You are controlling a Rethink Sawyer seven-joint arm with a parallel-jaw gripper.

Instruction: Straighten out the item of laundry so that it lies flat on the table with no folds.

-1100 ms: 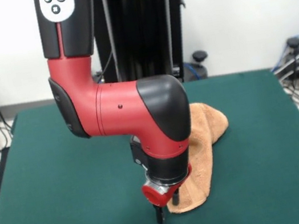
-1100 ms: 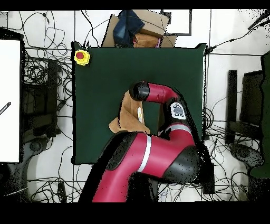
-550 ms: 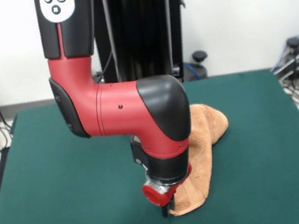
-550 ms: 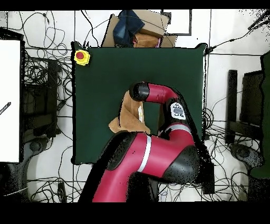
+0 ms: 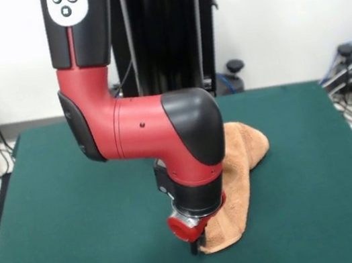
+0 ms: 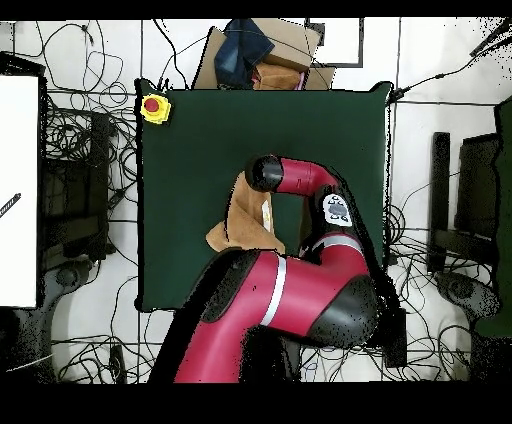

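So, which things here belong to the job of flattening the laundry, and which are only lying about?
For the job:
- towel, folded over on itself
- table
- gripper, down at the towel's near edge

Lying about:
- yellow box with red button on a table corner
- cardboard box beyond the table
- cables on the floor
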